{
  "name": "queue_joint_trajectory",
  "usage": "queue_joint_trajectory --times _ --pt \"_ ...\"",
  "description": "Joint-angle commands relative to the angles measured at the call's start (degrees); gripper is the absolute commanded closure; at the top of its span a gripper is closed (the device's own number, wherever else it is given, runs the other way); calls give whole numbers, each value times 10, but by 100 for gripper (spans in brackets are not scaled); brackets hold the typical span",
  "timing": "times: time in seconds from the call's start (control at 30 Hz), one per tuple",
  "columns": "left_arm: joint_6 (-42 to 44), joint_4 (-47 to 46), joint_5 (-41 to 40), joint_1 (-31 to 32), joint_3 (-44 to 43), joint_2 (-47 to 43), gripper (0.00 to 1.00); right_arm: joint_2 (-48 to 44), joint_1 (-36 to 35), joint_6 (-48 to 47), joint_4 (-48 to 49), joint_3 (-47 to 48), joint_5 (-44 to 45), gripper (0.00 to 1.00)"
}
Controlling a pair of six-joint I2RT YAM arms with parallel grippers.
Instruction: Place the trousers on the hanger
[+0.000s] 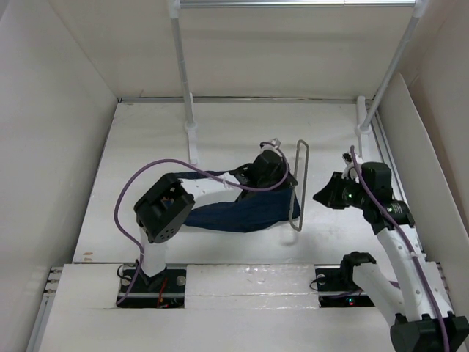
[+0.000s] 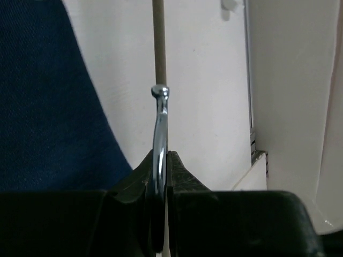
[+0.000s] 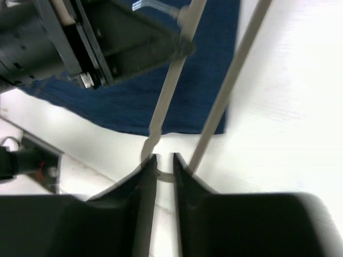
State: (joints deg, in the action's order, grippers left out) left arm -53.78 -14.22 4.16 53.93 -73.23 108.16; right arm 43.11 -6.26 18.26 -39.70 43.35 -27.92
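The navy trousers (image 1: 234, 213) lie spread on the white table under my left arm; they also show in the left wrist view (image 2: 48, 96) and the right wrist view (image 3: 161, 91). The thin grey hanger (image 1: 301, 176) stands on edge just right of them. My left gripper (image 1: 287, 178) is shut on the hanger's grey bar, fingertips meeting around it (image 2: 163, 158). My right gripper (image 1: 319, 196) is just right of the hanger, its jaws a narrow gap apart (image 3: 164, 158). The hanger's near corner (image 3: 163, 176) shows through that gap, its two bars (image 3: 225, 91) running away from it.
Two white rack poles (image 1: 183, 81) (image 1: 392, 70) rise from bases at the back of the table to a horizontal rail (image 1: 293, 3). White walls close in left (image 1: 51, 147) and right (image 1: 440, 117). My left gripper body (image 3: 107, 43) fills the right wrist view's upper left.
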Motion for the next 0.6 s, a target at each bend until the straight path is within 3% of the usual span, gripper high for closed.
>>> queue_joint_trajectory --times 0.0,0.2,0.57 --pt "-64 -86 -11 14 39 -40 100 -3 21 -58 -21 12 19 97" --pt "-109 -78 -100 41 53 -25 100 86 21 -90 111 -23 -14 99" --pt "-147 -93 -156 41 59 21 100 293 27 -126 270 -41 -41 75"
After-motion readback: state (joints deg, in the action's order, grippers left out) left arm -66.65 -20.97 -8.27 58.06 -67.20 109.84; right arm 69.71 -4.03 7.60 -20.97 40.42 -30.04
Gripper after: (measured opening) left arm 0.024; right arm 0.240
